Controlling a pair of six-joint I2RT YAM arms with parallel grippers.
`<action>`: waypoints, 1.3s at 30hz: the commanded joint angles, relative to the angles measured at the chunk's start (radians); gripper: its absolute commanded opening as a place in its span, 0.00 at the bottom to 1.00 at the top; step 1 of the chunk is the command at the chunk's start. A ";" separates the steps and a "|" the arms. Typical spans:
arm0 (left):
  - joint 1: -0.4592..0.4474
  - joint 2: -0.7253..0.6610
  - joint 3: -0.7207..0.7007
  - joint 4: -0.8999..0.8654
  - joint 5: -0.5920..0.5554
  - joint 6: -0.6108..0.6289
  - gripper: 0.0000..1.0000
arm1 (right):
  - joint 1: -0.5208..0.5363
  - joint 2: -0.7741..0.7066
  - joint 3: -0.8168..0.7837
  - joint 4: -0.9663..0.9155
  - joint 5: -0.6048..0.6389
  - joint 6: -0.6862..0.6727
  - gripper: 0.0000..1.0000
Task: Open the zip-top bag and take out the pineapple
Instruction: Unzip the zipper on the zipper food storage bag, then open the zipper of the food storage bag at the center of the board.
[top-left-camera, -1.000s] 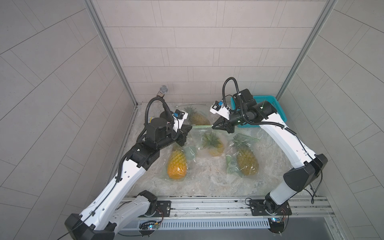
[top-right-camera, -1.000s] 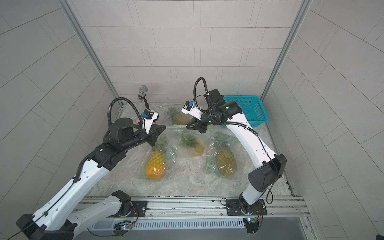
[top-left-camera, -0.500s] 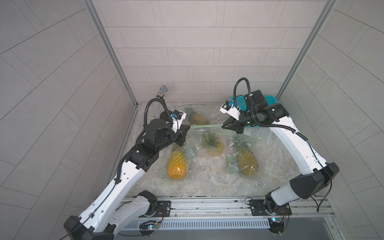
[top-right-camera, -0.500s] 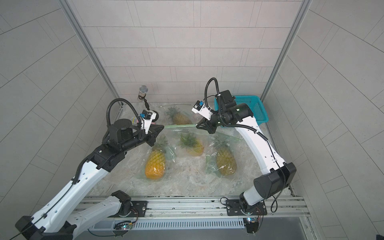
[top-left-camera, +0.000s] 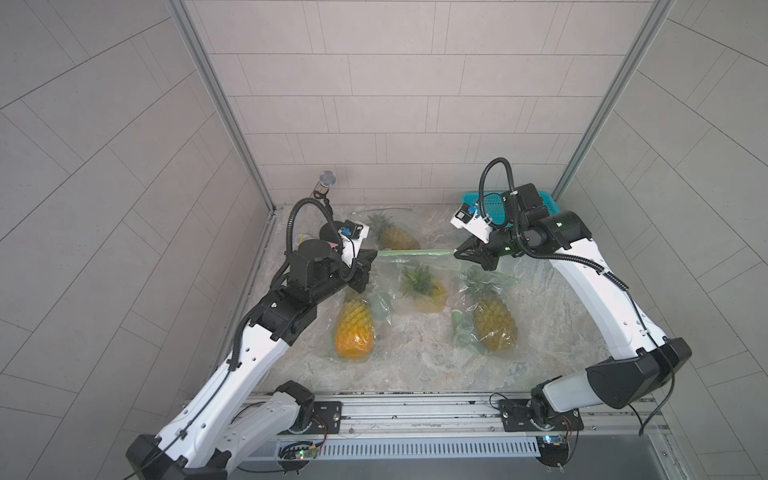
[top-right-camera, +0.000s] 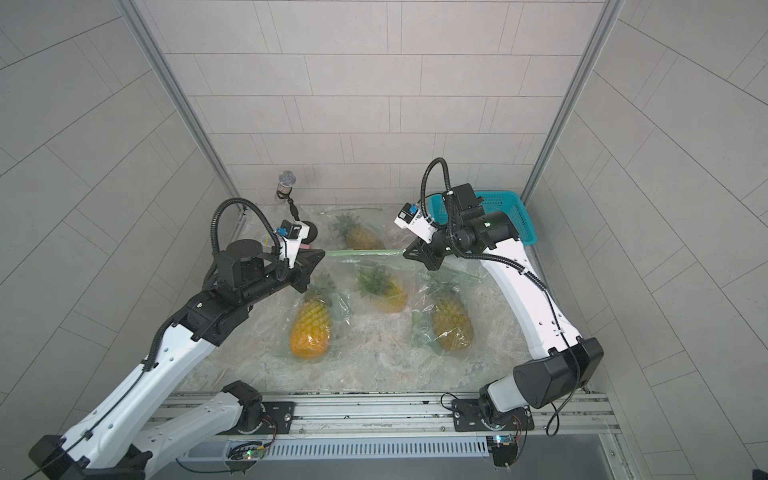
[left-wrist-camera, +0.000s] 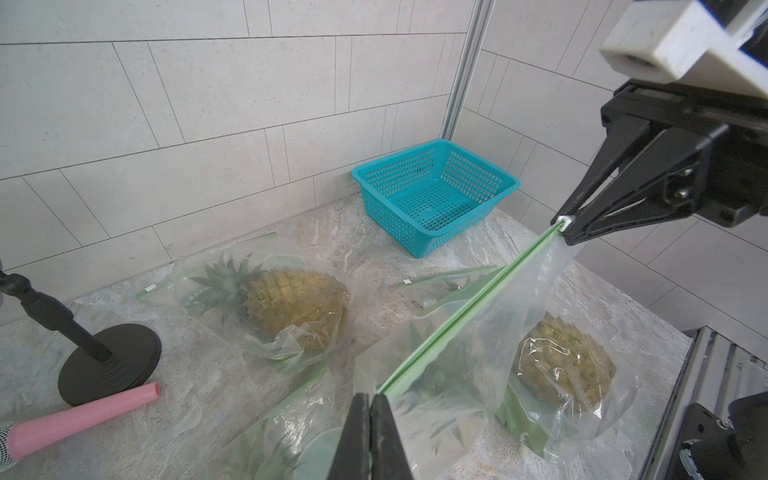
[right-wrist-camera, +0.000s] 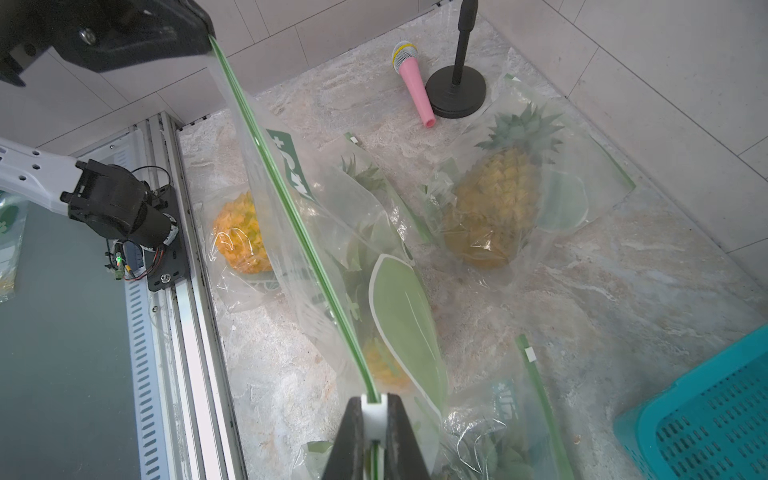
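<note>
The clear zip-top bag (top-left-camera: 415, 266) hangs in mid-air over the middle of the table, its green zip strip (top-right-camera: 365, 251) pulled taut between my two grippers. The pineapple (top-left-camera: 424, 286) (top-right-camera: 382, 289) sits low inside it, crown up. My left gripper (top-left-camera: 374, 254) (left-wrist-camera: 370, 397) is shut on the bag's left top corner. At the strip's right end, my right gripper (top-left-camera: 455, 253) (right-wrist-camera: 375, 401) is shut on the white slider (right-wrist-camera: 374, 415) (left-wrist-camera: 564, 219). In the right wrist view the strip's two green tracks run close together.
Three more bagged pineapples lie on the stone top: front left (top-left-camera: 353, 328), front right (top-left-camera: 492, 320) and at the back (top-left-camera: 392, 235). A teal basket (top-left-camera: 494, 205) stands at the back right. A microphone stand (top-left-camera: 326, 183) and a pink microphone (right-wrist-camera: 413, 83) are at the back left.
My right gripper has moved to the right along the green strip with the slider, and the strip between the grippers is longer and tauter. The left gripper has barely moved.
</note>
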 joint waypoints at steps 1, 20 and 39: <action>0.051 -0.038 0.000 -0.004 -0.176 -0.008 0.00 | -0.057 -0.041 -0.017 -0.100 0.155 -0.012 0.05; 0.058 -0.037 -0.005 0.014 -0.173 -0.027 0.00 | -0.072 -0.063 -0.038 -0.106 0.208 -0.008 0.05; 0.058 0.029 -0.007 0.123 0.402 0.007 0.00 | -0.039 -0.069 -0.072 -0.026 -0.081 -0.044 0.04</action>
